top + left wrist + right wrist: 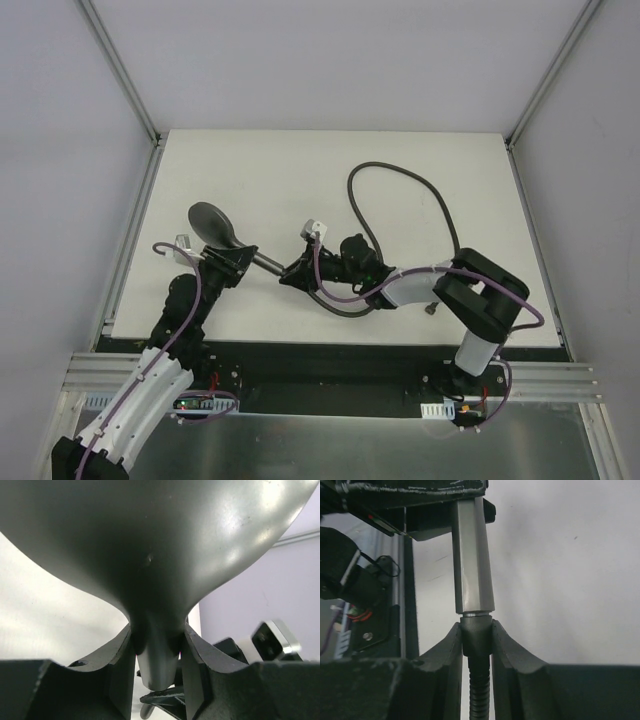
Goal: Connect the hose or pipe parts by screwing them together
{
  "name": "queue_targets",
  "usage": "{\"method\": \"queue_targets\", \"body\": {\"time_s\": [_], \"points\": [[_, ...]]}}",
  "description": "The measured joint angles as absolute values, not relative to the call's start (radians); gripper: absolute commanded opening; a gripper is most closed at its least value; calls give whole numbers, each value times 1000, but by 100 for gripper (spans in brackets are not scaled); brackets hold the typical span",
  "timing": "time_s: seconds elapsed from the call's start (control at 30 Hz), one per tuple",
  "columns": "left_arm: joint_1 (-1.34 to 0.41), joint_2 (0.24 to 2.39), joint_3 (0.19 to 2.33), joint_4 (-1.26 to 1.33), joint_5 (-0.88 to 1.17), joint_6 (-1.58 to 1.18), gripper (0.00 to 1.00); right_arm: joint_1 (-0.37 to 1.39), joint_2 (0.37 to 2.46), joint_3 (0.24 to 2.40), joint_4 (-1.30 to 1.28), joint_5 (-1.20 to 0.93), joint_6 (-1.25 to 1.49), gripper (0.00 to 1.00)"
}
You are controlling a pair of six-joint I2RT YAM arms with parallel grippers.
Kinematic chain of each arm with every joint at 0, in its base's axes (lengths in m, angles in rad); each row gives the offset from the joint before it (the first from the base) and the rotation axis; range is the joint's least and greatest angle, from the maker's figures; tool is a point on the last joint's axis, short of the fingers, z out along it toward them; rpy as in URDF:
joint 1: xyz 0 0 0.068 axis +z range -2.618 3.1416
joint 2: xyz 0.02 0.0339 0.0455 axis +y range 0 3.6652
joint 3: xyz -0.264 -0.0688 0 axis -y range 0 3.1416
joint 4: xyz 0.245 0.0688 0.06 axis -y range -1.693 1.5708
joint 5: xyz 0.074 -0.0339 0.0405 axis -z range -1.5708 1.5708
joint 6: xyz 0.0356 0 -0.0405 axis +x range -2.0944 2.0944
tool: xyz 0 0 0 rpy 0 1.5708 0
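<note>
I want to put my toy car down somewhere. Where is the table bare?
Bare: the far left corner of the table, beyond the shower head, and the right side between the hose loop and the table edge. Crowded: the middle, where the left gripper and right gripper hold the parts together.
</note>
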State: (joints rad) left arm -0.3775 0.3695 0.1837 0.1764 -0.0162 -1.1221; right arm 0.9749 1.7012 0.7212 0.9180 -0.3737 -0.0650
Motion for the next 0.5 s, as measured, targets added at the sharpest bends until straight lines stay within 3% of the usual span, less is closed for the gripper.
{"method": "queue_targets", "body": {"time_s": [0.2, 0.3, 0.33, 0.37, 0.4, 0.5], "points": [[-371, 374, 49, 426, 4, -1087, 0, 896, 1838, 717, 1119, -590, 231, 1], [-371, 394, 41, 456, 20, -1076, 0, 881, 1866, 717, 1164, -638, 324, 29], [-371, 398, 43, 458, 21, -1075, 0, 880, 1868, 714, 1173, -643, 342, 44], [-371, 403, 51, 449, 23, -1073, 0, 880, 1868, 709, 1184, -643, 353, 50], [-372, 408, 69, 421, 26, -1069, 0, 879, 1868, 705, 1190, -639, 366, 64], [-381, 451, 177, 283, 36, -1050, 0, 876, 1841, 675, 1217, -583, 351, 79]]}}
